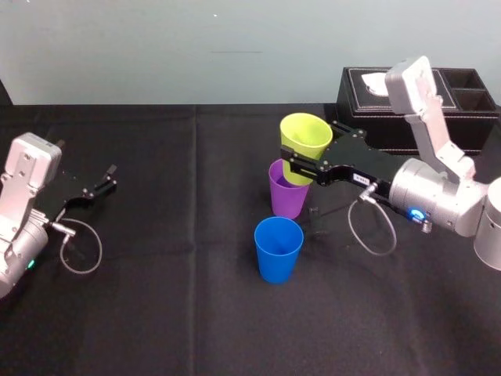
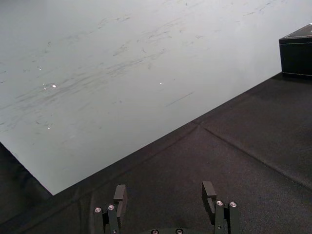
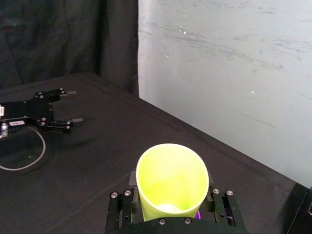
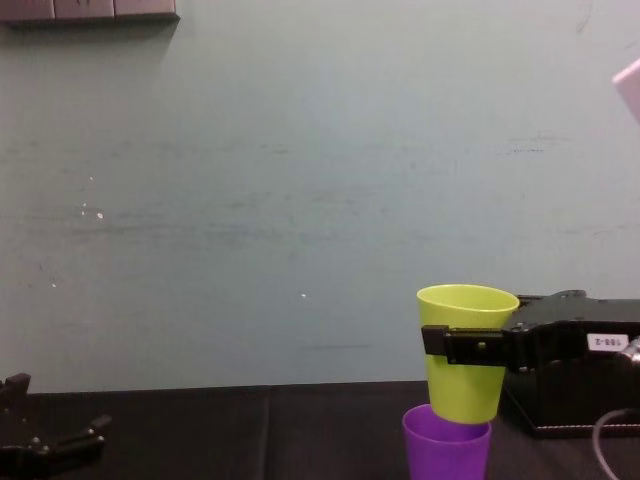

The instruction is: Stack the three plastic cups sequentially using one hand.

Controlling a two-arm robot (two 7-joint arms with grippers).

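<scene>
My right gripper [image 1: 307,153] is shut on the yellow-green cup [image 1: 306,135], one finger on each side of it just below the rim. The cup hangs upright and directly over the purple cup [image 1: 288,192], which stands on the table. In the chest view the yellow-green cup [image 4: 466,390] has its base at the mouth of the purple cup [image 4: 447,448]; I cannot tell if they touch. The blue cup [image 1: 278,249] stands alone, nearer to me. From the right wrist, the yellow-green cup [image 3: 170,178] sits between the fingers [image 3: 121,204]. My left gripper [image 1: 106,182] rests open at the far left.
A black tissue box [image 1: 407,106] stands at the back right, behind my right arm. The black cloth table [image 1: 156,298] has free room at the front and the left. A pale wall [image 4: 300,200] backs the table.
</scene>
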